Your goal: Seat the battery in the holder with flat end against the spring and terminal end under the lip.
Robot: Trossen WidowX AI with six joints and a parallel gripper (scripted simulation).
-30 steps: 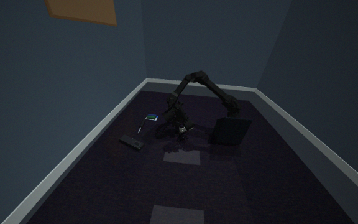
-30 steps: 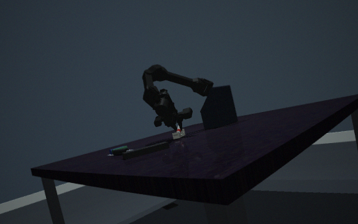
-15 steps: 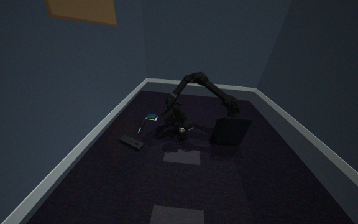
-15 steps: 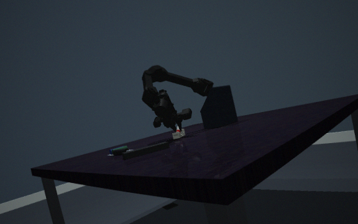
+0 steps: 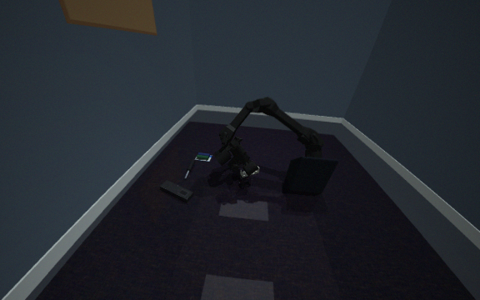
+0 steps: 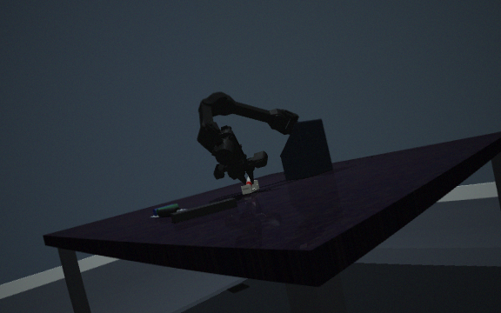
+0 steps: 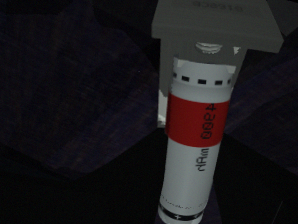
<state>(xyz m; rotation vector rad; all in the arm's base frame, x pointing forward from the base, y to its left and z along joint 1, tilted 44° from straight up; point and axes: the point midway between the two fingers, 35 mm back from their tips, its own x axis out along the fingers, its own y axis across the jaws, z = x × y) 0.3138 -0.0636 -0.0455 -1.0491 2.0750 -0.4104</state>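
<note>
The battery (image 6: 249, 183) (image 7: 192, 165), white with a red band, is between the fingers of my gripper (image 5: 243, 180) (image 6: 248, 180) (image 7: 189, 140), which is shut on it. The pale holder (image 5: 257, 169) (image 6: 246, 190) (image 7: 215, 20) sits on the table under the gripper. In the wrist view the battery's near end is at the holder's end wall, just below its overhanging top, with a bright metal piece between them. The battery's other end, with a plus mark on its dark ring, points away from the camera. The battery looks tilted in the exterior view. Whether it touches the holder floor is hidden.
A long dark box (image 5: 176, 190) (image 6: 204, 210) lies on the table. A pen (image 5: 189, 169) and green and blue cylinders (image 5: 203, 157) (image 6: 167, 210) on a pale sheet lie near it. A large dark block (image 5: 310, 176) (image 6: 307, 149) stands by the arm's base.
</note>
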